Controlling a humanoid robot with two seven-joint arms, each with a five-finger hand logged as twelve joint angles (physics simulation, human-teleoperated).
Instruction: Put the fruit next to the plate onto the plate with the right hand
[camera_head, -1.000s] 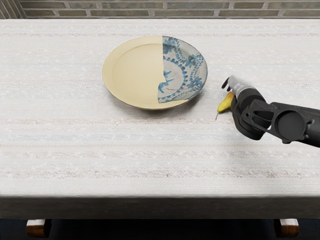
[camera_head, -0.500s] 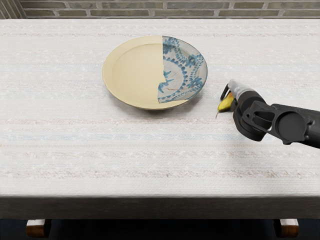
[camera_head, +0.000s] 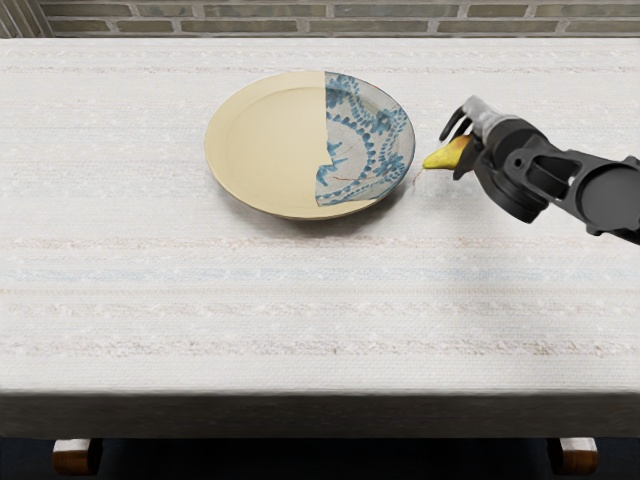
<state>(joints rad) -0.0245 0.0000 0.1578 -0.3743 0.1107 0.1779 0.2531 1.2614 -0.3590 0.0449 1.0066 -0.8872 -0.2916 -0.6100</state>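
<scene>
A round plate (camera_head: 270, 140), cream on its left half and blue-patterned on its right, lies on the table toward the back. Just right of its rim a small yellow fruit (camera_head: 443, 156) with a thin stem is held off the table. My right hand (camera_head: 458, 143) is shut on the fruit, its dark fingers curled over the top, and much of the fruit sticks out to the left below them. The right arm comes in from the right edge. The left arm is out of view.
The pale woven table (camera_head: 300, 300) spreads wide around the plate, with its front edge near the bottom of the view. A brick wall (camera_head: 320, 15) runs along the back.
My right hand has lifted the fruit off the table and carried it up and back, to just beside the plate's right rim. The plate has not moved.
</scene>
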